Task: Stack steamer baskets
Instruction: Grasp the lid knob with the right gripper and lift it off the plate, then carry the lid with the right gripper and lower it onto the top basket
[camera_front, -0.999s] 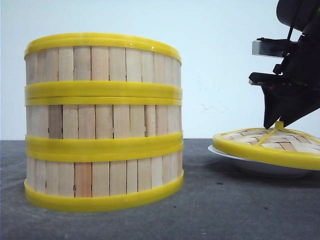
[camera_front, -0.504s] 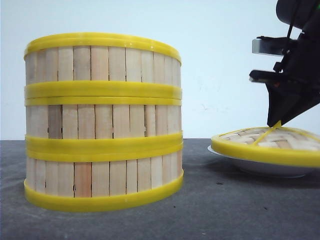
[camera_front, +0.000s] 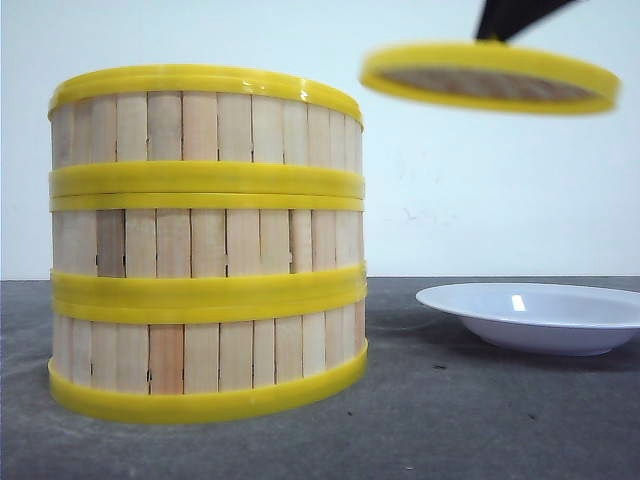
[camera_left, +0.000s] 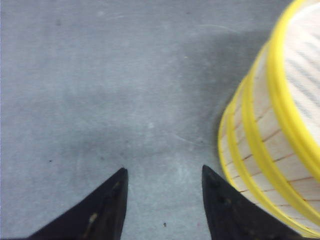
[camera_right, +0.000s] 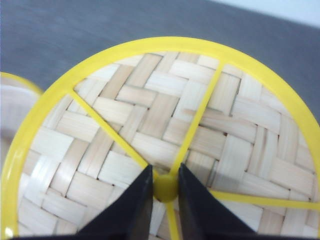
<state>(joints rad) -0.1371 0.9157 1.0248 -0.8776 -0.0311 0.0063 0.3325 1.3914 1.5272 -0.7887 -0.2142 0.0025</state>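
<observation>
Three steamer baskets (camera_front: 207, 243) are standing stacked as one column, sitting just beside the left gripper (camera_left: 162, 175) in its wrist view. One woven lid (camera_front: 490, 78) is hanging in the air, and the right gripper (camera_right: 165, 187) is pinching its yellow centre knob between both fingers. One white plate (camera_front: 535, 315) is lying on the table (camera_front: 450, 420), well below that gripper. Two grippers are showing in all: the left one is hovering with its two fingers apart over bare table, gripping nothing.
</observation>
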